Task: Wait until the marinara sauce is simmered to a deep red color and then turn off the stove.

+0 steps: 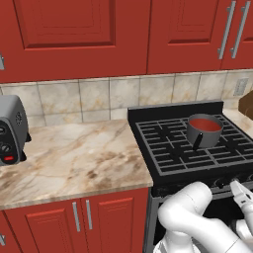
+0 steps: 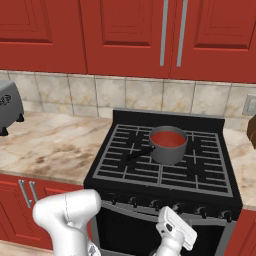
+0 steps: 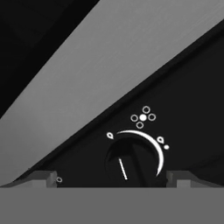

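Pincer (image 3: pixel 112 177) spread before knob (image 3: pixel 131 164); saucepan (image 2: pixel 168 145) holds marinara sauce (image 2: pixel 167 138)

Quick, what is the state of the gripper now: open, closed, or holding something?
Gripper: open, holding nothing; its jaws stand wide on either side of a stove knob, not closed on it.

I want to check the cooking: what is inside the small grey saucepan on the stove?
The saucepan on the stove holds smooth red marinara sauce, filling it near the rim. The sauce covers the pan's bottom, so anything beneath the surface cannot be seen.
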You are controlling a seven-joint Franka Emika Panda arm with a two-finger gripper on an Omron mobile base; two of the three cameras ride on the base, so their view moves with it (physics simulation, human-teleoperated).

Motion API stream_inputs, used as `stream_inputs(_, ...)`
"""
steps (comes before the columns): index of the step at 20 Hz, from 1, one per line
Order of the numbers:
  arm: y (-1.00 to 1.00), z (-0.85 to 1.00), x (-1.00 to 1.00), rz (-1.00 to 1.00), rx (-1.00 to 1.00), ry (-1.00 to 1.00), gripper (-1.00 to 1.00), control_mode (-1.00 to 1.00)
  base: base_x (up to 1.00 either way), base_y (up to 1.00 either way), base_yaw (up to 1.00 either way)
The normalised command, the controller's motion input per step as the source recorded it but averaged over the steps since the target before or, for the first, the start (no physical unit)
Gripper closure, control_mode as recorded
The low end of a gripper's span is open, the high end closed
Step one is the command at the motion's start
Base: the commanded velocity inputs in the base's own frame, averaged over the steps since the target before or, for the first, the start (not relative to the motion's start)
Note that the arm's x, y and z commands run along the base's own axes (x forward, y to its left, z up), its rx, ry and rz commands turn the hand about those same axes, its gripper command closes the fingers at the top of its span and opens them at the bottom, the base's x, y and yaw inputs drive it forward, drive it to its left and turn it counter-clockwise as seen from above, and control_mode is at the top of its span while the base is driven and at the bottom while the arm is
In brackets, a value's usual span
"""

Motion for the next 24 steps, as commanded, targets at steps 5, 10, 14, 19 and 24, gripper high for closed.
stream_inputs(5,0.11,0.0,0.0,0.0,0.0,-0.05,-1.0,-1.0,0.0,0.0,0.0)
stream_inputs(10,0.2,0.0,0.02,0.06,0.0,-0.03,-1.0,-1.0,0.0,0.0,0.0)
stream_inputs(14,0.22,0.0,0.03,0.07,0.0,-0.01,-1.0,-1.0,0.0,0.0,0.0)
stream_inputs(19,0.05,0.0,0.05,0.06,0.0,-0.01,-1.0,-1.0,0.0,0.0,0.0)
stream_inputs(24,-0.18,0.0,0.0,0.0,0.0,0.0,-1.0,-1.0,0.0,0.0,0.0)
